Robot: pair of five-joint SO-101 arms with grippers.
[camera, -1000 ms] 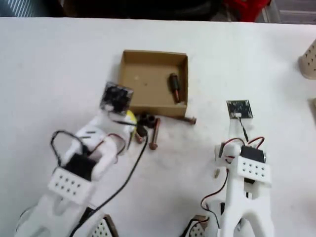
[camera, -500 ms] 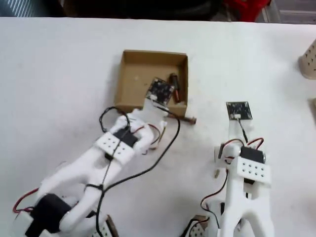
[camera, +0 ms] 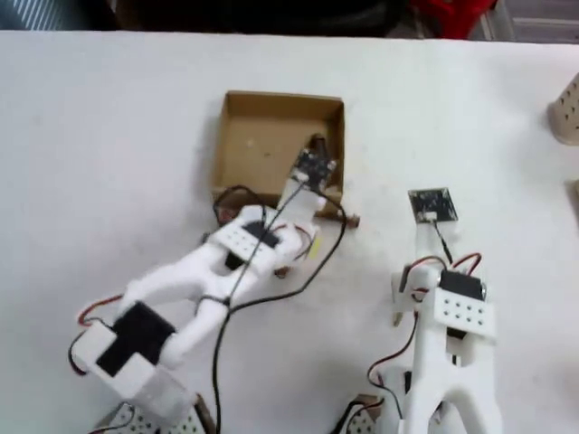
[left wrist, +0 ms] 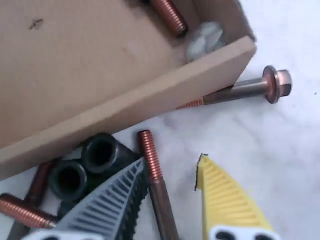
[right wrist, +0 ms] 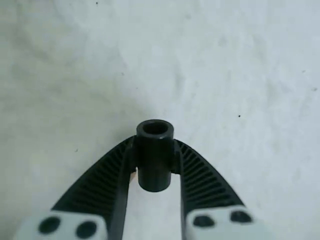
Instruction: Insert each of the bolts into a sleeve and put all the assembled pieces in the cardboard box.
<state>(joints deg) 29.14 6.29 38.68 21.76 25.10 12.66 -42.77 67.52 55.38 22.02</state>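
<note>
The cardboard box [camera: 262, 136] [left wrist: 75, 60] stands at mid-table with a copper bolt [left wrist: 169, 16] lying in its corner. My left arm [camera: 244, 244] hangs over the box's front right wall. Its gripper [left wrist: 172, 162] is open just above the table, and a loose bolt [left wrist: 154, 180] lies between the grey finger [left wrist: 115, 200] and the yellow finger [left wrist: 225, 200], close to the grey one. Two black sleeves [left wrist: 82, 167] and another bolt [left wrist: 22, 210] lie beside the grey finger. A further bolt [left wrist: 250, 89] [camera: 346, 219] rests against the box's front wall. My right gripper [right wrist: 155, 150] is shut on an upright black sleeve [right wrist: 155, 160].
The right arm [camera: 448, 307] stands to the right of the box over bare white table. A beige perforated object [camera: 566, 113] sits at the table's right edge. A small piece [camera: 396, 318] lies beside the right arm's base.
My left arm has swung right along the box's front, from the front left corner to the front right, and stretched forward. The right arm has hardly moved and keeps its sleeve.
</note>
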